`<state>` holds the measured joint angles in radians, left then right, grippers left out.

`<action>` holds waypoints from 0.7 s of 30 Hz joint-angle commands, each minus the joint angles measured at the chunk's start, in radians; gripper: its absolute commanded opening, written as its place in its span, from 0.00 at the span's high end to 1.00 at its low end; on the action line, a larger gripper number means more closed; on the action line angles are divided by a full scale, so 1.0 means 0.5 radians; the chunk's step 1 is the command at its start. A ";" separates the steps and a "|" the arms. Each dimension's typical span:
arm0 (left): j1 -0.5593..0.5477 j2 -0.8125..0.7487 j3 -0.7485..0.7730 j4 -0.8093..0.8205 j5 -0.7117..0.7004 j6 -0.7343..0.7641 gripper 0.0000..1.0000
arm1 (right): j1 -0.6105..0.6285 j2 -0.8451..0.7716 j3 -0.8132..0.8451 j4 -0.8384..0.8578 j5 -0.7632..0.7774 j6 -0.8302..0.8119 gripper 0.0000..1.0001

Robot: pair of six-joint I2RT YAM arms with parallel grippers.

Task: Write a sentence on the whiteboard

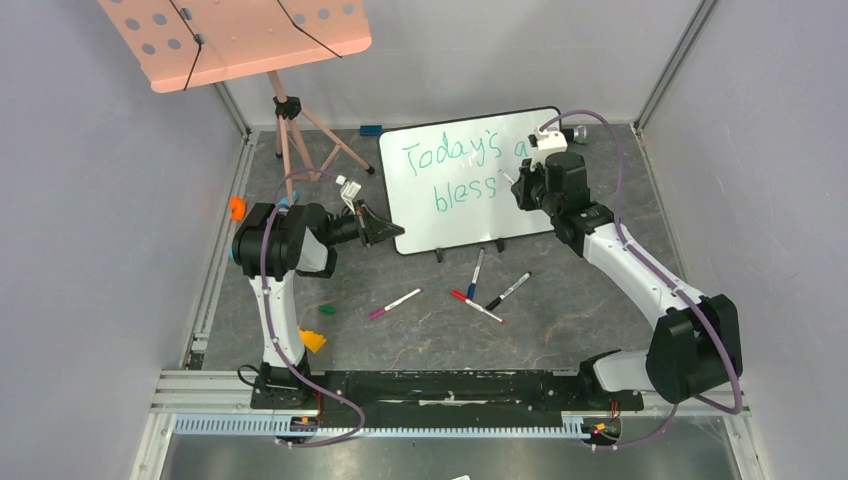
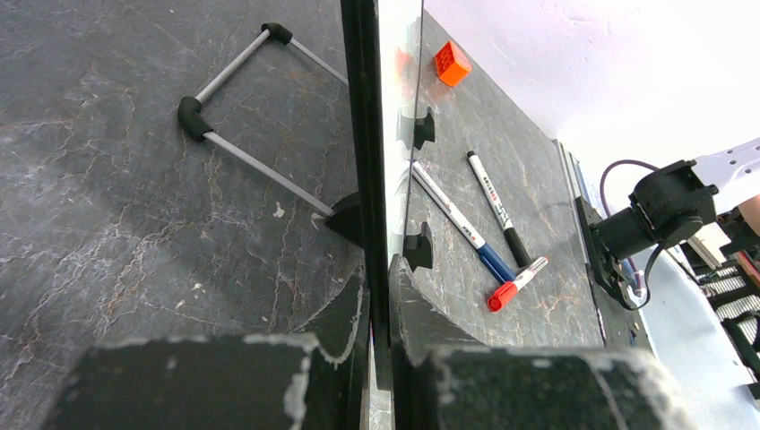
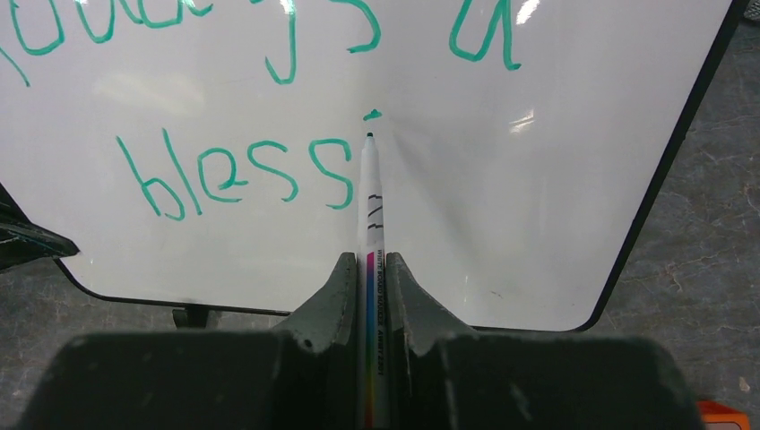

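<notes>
The whiteboard [image 1: 470, 222] stands tilted on its small feet at the back of the table. The sentence [image 1: 463, 166] on it reads "Today's a bless" in teal, in two lines. My right gripper [image 3: 368, 260] is shut on a white marker [image 3: 369, 202]. The marker's tip [image 3: 369, 136] sits just right of "bless" [image 3: 233, 170], under a small teal dot [image 3: 372, 114]. My left gripper [image 2: 381, 269] is shut on the whiteboard's black left edge [image 2: 363, 134] near the lower corner. In the top view it is at the board's lower left [image 1: 388, 233].
Loose markers lie in front of the board: pink [image 1: 396, 303], blue [image 1: 476, 272], red [image 1: 476, 306], black [image 1: 509, 290]. A pink music-stand tray [image 1: 240, 35] on a tripod [image 1: 290, 130] stands at the back left. An orange block [image 1: 237, 207] lies by the left wall.
</notes>
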<state>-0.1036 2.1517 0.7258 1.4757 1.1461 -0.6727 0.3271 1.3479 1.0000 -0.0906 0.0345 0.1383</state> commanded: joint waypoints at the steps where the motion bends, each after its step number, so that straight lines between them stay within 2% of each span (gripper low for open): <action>1: -0.003 0.032 0.034 0.163 0.012 0.097 0.98 | -0.007 0.018 -0.023 0.054 -0.007 -0.012 1.00; 21: -0.004 0.029 0.031 0.163 0.012 0.102 0.98 | -0.007 0.155 0.055 0.053 0.006 -0.011 1.00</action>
<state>-0.1036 2.1517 0.7258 1.4754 1.1461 -0.6731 0.3271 1.4170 0.9928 -0.0883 0.0315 0.1383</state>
